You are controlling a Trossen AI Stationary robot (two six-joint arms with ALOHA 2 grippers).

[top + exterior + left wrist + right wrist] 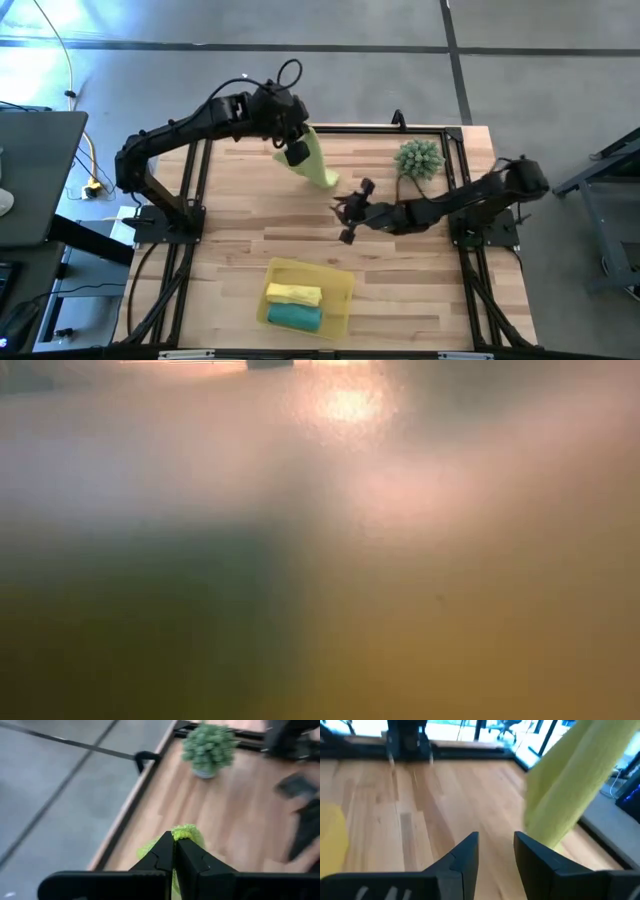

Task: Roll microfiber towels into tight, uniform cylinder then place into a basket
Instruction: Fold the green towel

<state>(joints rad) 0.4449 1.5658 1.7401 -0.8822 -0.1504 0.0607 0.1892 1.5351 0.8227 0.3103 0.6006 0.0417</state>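
Note:
The lime green towel (318, 165) hangs loose and unrolled from my left gripper (297, 152), which is shut on it above the table's far middle. In the right wrist view the towel (575, 780) slants down toward the wood just past my right gripper (496, 847). That gripper (343, 212) stands open at mid-table, right of the towel's lower end, with nothing between its fingers. The yellow basket (335, 285) sits by the near edge. Inside it lie a rolled yellow towel (293, 293) and a rolled teal towel (293, 316), side by side. My left gripper pinches the lime towel's upper end (188, 833) between its two shut fingers (162, 855), which slant downward from the table's left. The towel hangs below them, tilted, with its lower end (328, 180) down near the tabletop. Whether that end touches the wood I cannot tell.
A spiky green plant (418, 158) stands at the far right of the table. A black frame rail (380, 128) runs along the far edge. Bare wood lies between the hanging towel and the basket. The low view is a blur and shows nothing usable.

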